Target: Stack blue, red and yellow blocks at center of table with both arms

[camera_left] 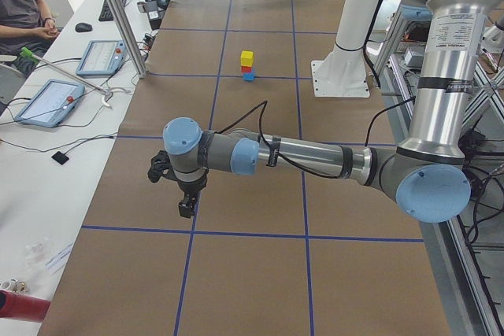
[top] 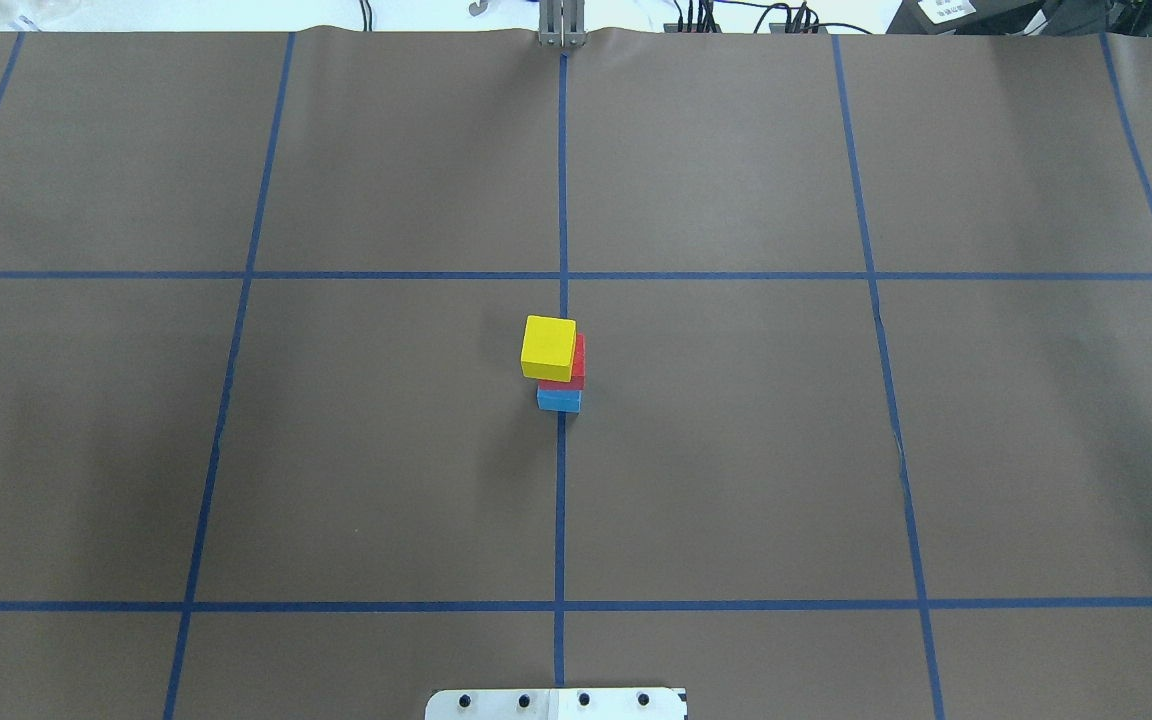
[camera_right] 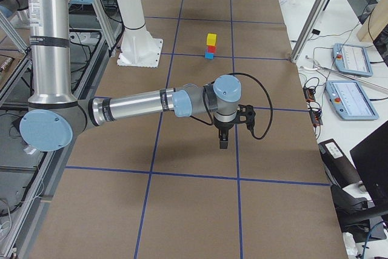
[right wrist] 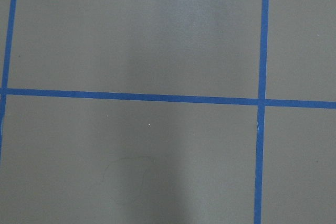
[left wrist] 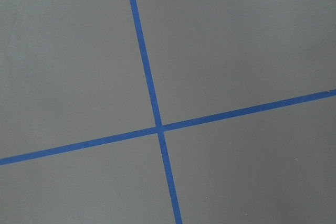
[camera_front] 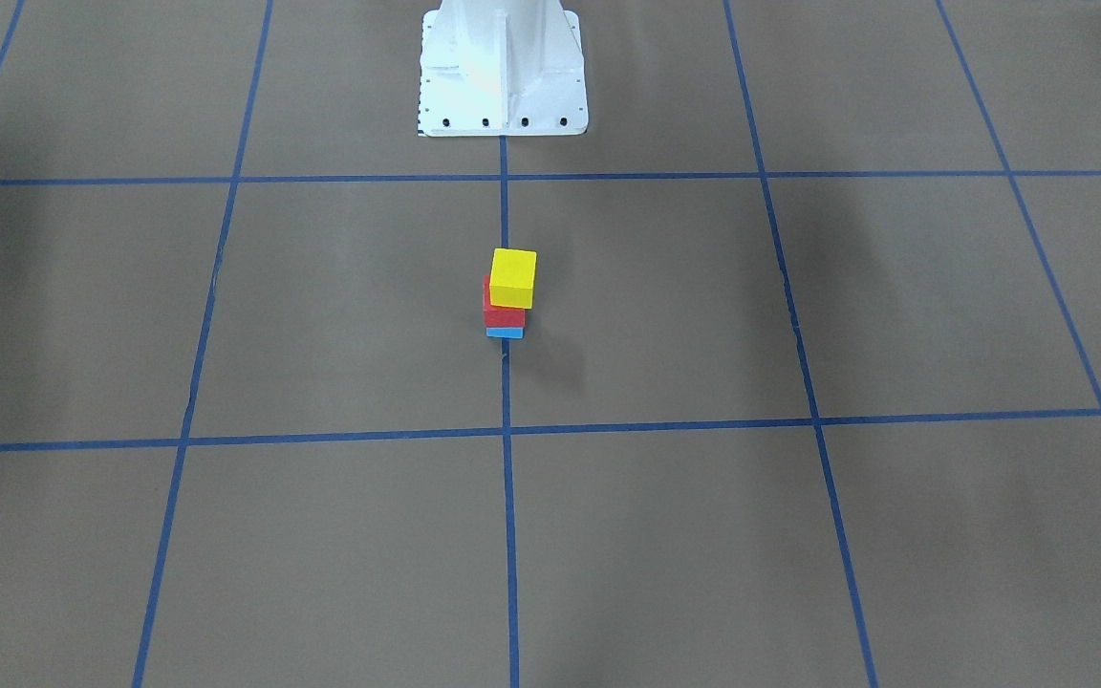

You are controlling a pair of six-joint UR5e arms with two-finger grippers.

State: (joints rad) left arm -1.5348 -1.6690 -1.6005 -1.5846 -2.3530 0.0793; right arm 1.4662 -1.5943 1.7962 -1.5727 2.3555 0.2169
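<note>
A small matte light blue cube (camera_front: 505, 333) sits on the broad brown table (camera_front: 321, 334), on the vertical blue tape line (camera_front: 507, 392) at the centre of the front-facing frame. A matching red cube (camera_front: 503, 315) rests on top of it, and a bright yellow cube (camera_front: 513, 277) tops the stack, set slightly toward the right of that frame so its edges do not line up with the red one. The white metal pedestal (camera_front: 503, 76) stands at the top centre, well apart from the stack. In the left side view, the near silver-tubed left arm (camera_left: 307, 159) stretches low across the middle of the frame. Its black left gripper (camera_left: 187, 208) points down above the table at centre left, far from the cubes, and whether its fingers are spread or pressed together cannot be told. In the right side view, the right arm (camera_right: 133, 107) reaches likewise, with its right gripper (camera_right: 223, 144) hanging at frame centre; its finger state cannot be told either. Both wrist views show only brown surface and crossing tape.
</note>
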